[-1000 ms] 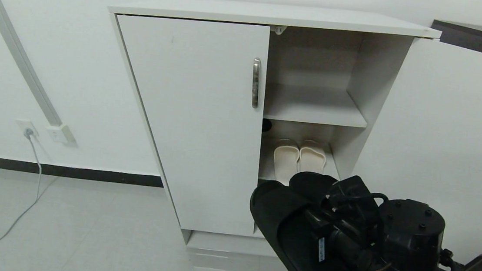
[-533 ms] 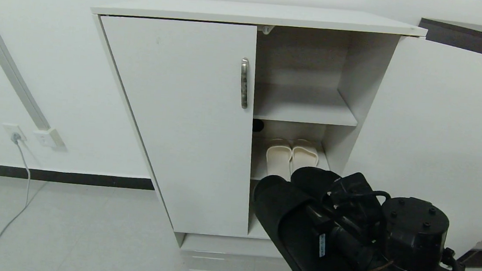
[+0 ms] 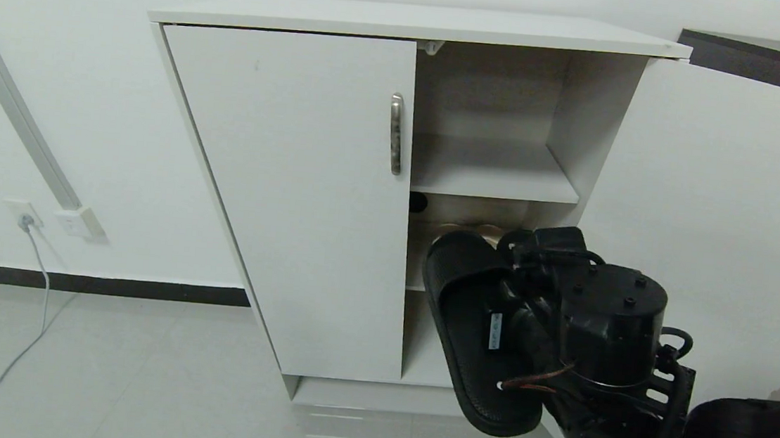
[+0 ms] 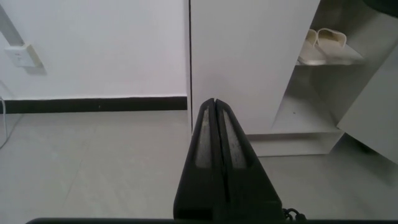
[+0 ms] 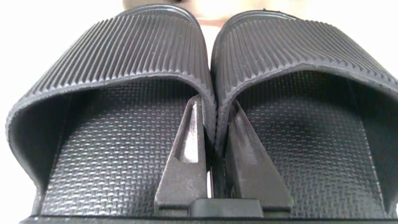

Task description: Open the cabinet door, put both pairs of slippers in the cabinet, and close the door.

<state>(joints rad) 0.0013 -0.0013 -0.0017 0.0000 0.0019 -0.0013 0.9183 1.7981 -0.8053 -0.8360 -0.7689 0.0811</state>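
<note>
The smooth white cabinet [image 3: 414,22] has its right door [image 3: 714,226] wide open and its left door [image 3: 279,195] shut. The black slippers [image 3: 472,325], ribbed across the straps and pebbled on the footbeds, hang side by side just before the opening. Their long axis is steep, with the toes up toward the shelf [image 4: 329,61] where the white slippers [image 4: 323,43] lie. The right gripper [image 5: 213,124] pinches their touching inner edges, and the opening lies straight ahead of it. The left gripper [image 4: 215,124], fingers pressed together on nothing, hangs low over the floor [image 4: 93,168], seemingly farther off.
</note>
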